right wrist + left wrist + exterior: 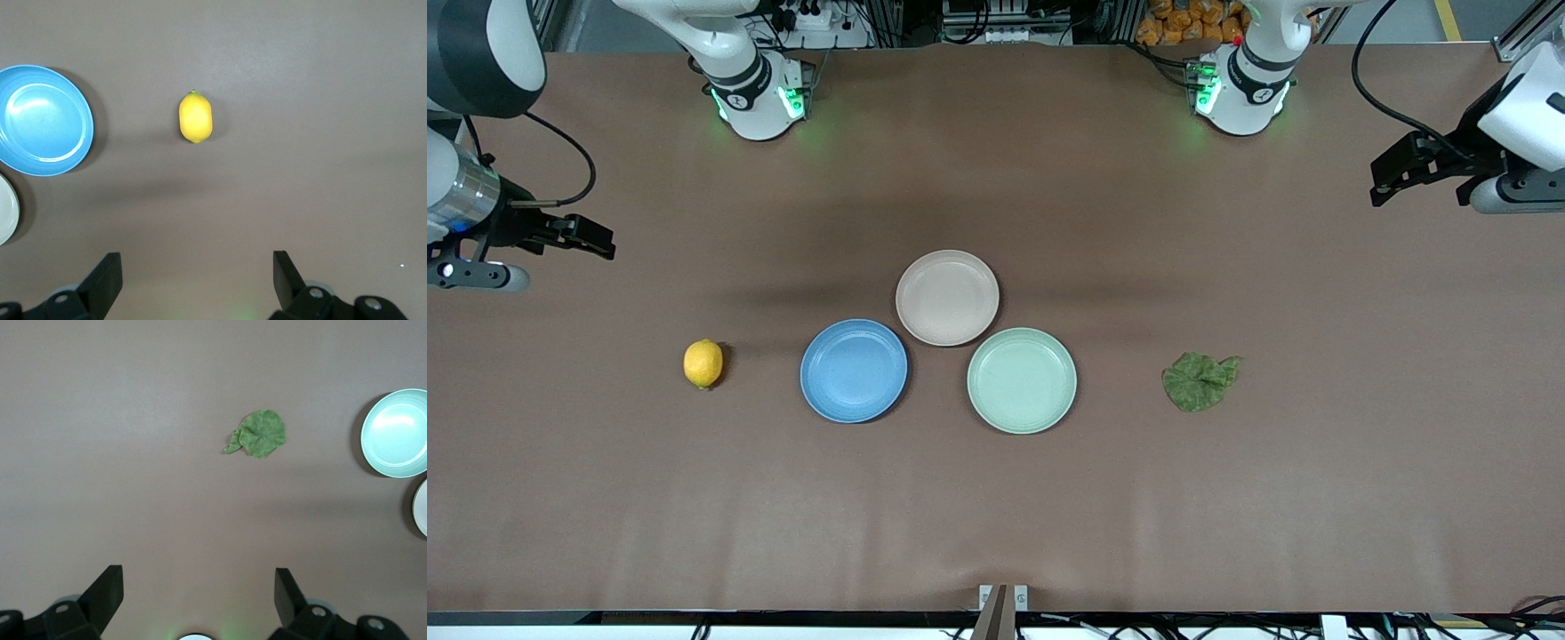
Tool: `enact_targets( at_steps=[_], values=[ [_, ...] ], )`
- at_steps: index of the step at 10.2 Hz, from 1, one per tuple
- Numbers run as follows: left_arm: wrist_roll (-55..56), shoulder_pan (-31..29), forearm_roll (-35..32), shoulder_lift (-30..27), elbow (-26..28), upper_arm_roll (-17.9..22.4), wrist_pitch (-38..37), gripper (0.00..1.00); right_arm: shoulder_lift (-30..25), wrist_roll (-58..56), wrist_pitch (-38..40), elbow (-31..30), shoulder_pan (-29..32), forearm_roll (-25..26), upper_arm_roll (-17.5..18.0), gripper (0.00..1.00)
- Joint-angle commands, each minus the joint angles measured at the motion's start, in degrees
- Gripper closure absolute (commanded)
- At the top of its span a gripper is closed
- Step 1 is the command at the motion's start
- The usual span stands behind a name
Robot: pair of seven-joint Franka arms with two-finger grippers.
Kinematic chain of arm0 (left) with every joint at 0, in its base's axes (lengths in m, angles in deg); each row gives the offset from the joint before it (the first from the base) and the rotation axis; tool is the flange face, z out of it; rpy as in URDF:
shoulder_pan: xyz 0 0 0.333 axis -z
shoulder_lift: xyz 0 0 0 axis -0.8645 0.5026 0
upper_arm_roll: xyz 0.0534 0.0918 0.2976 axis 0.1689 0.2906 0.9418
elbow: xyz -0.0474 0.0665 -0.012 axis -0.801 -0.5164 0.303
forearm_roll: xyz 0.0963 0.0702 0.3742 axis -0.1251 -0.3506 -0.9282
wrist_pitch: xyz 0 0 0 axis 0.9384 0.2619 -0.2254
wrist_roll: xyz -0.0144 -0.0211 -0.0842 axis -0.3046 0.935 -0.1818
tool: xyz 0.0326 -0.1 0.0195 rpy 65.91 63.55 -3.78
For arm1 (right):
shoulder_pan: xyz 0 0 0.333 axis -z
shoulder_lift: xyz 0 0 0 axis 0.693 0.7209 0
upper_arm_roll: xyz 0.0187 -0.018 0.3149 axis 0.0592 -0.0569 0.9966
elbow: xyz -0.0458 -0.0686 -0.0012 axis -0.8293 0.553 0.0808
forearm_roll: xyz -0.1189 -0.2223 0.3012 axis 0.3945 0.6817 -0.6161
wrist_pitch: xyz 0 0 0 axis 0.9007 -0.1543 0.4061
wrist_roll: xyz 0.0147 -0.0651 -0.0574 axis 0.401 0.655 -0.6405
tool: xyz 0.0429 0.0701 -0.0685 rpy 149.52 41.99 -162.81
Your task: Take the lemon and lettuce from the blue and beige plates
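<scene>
A yellow lemon (pixel 703 364) lies on the bare table beside the empty blue plate (pixel 854 371), toward the right arm's end. It also shows in the right wrist view (pixel 195 117). A green lettuce leaf (pixel 1200 380) lies flat on the table toward the left arm's end, and shows in the left wrist view (pixel 260 434). The beige plate (pixel 947 297) is empty. My right gripper (pixel 600 240) is open and empty, raised over the right arm's end of the table. My left gripper (pixel 1383 182) is open and empty, raised over the left arm's end.
An empty light green plate (pixel 1022 380) sits between the blue plate and the lettuce, touching the beige plate's edge. The three plates cluster at the table's middle. Brown table surface surrounds the lemon and the lettuce.
</scene>
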Motion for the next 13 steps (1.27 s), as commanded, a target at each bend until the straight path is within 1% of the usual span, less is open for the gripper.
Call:
enact_targets(
  at_steps=[1, 3, 4, 5, 6, 7, 8, 10, 11, 12, 13],
  values=[
    [-2.89, 0.02, -0.24, 0.21, -0.70, -0.07, -1.10, 0.00, 1.20, -0.23, 1.03, 5.32, -0.59, -0.33, -0.03, 0.00],
    [-3.69, 0.28, -0.24, 0.20, -0.70, 0.89, -1.27, 0.00, 3.22, -0.05, 2.42, 9.71, -0.77, -0.33, -0.03, 0.00],
    [-3.60, 2.54, -0.16, 0.21, -0.70, 2.72, -1.28, 0.00, 4.01, 0.56, 4.61, 11.65, -0.59, -0.24, -0.12, 0.00],
    [-3.69, 5.26, -0.16, 0.21, -0.79, 5.87, -1.28, 0.00, 4.19, 1.00, 6.46, 13.15, -0.50, 0.20, -0.29, 0.00],
    [-3.69, 5.81, -0.07, 0.21, -0.88, 6.51, -1.28, 0.00, 4.37, 1.52, 9.00, 15.08, 0.28, 1.07, -0.47, 0.00],
    [-3.69, 5.56, -0.07, 0.21, -0.88, 6.52, -1.28, 0.00, 4.37, 0.40, 9.55, 15.97, 0.64, 0.82, -0.47, 0.00],
    [-3.69, 5.47, 0.37, 0.12, -0.96, 6.52, -1.28, 0.00, 4.28, -3.96, 9.64, 17.37, 0.47, 0.12, -0.38, 0.00],
    [-3.95, 5.38, 0.81, 0.03, -0.79, 6.52, -1.28, 0.00, 4.28, -4.45, 8.69, 18.44, 3.53, -8.46, -0.47, 0.00],
    [-3.95, 5.64, 0.81, 0.03, -0.88, 6.43, -1.28, 0.00, 4.19, -4.53, 6.85, 18.44, 3.02, -4.93, -0.21, 0.00],
    [-4.04, 5.73, 0.90, -0.14, -1.05, 6.26, -1.28, 0.00, 3.84, -4.27, 6.48, 18.44, 1.62, 0.67, 0.93, 0.00],
    [-4.04, 5.82, 0.72, -0.15, -1.14, 6.17, -1.28, 0.00, 3.67, -2.53, 6.13, 18.53, 0.13, 3.51, 1.46, 0.00]
  ],
)
